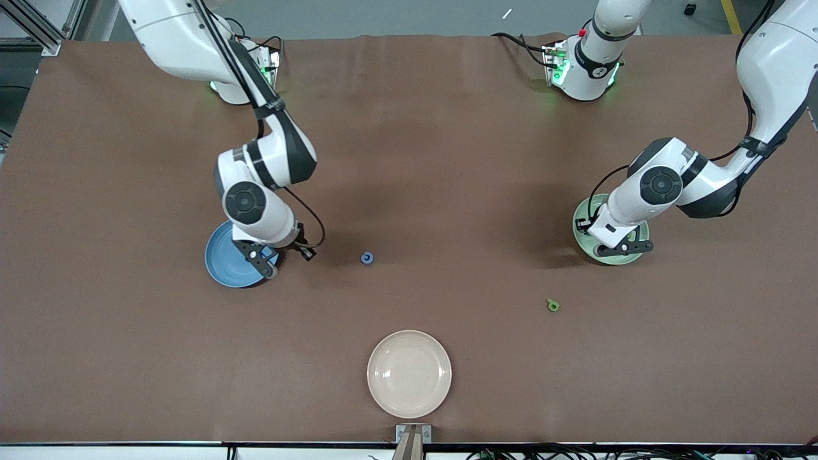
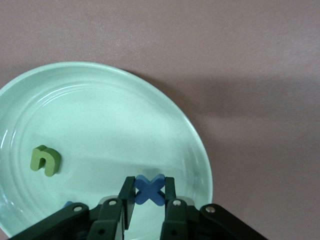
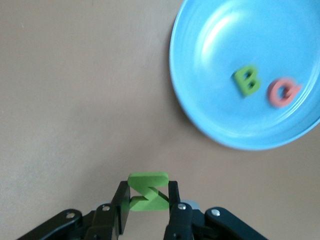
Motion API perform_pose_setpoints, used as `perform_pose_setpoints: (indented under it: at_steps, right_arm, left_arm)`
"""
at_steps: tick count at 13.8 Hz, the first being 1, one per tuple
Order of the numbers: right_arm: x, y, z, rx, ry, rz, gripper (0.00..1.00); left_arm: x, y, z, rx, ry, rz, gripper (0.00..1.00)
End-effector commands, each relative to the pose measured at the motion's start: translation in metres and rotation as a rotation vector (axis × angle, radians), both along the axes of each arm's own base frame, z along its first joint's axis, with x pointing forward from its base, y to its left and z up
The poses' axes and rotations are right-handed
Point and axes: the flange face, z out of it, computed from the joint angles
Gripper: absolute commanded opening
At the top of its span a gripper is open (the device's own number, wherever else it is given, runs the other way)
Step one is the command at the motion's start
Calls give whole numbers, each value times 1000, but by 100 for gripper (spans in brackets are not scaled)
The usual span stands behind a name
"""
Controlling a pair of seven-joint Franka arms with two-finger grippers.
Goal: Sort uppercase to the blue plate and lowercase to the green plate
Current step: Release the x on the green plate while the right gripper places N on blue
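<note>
Brown table covering (image 1: 447,160) spanning the work surface, with faint creases toward its edge nearest the robots' bases. Round cream-beige plate (image 1: 409,374) with a raised rim, resting on the covering near the edge closest to the front camera, midway along the table. Small grey bracket (image 1: 413,434) fixed at the table edge just beside the plate, nearer the camera.

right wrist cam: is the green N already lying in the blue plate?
No, the right gripper holds the green N over bare table beside the blue plate, where only the green B and red Q lie.
</note>
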Motion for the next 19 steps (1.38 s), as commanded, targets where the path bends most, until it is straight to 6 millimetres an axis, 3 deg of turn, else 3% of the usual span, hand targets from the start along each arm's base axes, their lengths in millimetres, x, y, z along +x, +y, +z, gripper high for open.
perform_pose_setpoints:
  at_steps: [1,4,5,8,9,13,16,19]
  right_arm:
    - [-10,-32,-2,9,21,60,0]
    - [-7,-61,-12,14,29,90,0]
    - [-5,-73,-16,18,29,99,0]
    - [-16,-82,-37,21,-2,108,0]
    - [-15,-83,-37,23,-12,108,0]
    - [-13,-91,-40,22,-12,94,0]
    - [-12,-97,-48,20,-12,83,0]
    - [-12,-100,-57,18,-10,78,0]
  left_arm:
    - [-7,6,-6,1,-22,-26,13]
    - [-7,8,-6,2,-21,-22,16]
    - [-7,9,-6,2,-21,-21,23]
    - [-6,21,-1,6,-29,-15,82]
    - [-3,26,7,-1,-44,-26,88]
    - [21,26,48,-40,-121,-18,99]
    - [50,-8,74,-74,-162,-18,99]
    - [85,-41,80,-83,-191,23,99]
